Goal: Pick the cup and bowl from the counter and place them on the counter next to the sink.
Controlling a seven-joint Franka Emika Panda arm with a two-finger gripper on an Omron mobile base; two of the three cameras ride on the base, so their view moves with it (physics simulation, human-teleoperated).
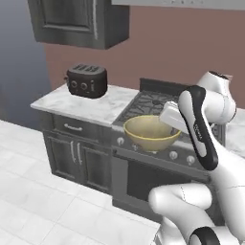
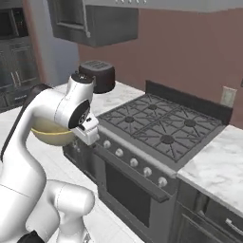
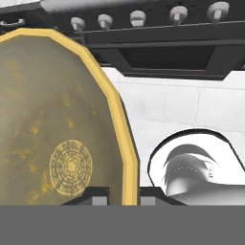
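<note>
The bowl (image 1: pixel 150 132) hung in the air in front of the stove (image 2: pixel 161 128), off the tabletop (image 1: pixel 88 103), over the floor (image 1: pixel 43 191) and level with the knobs (image 3: pixel 139 18). The jaws were narrow, pinching its rim by one edge; the gripper (image 3: pixel 122 198) straddled the yellow lip in the hand view. Risk, as I judged it: an edge grip on a wide bowl could let it pivot or slip during a swing and drop to the floor. It could also clip the stove front or the toaster (image 1: pixel 86 80) if carried low. The sink was not visible, so a long carry seemed likely.
</note>
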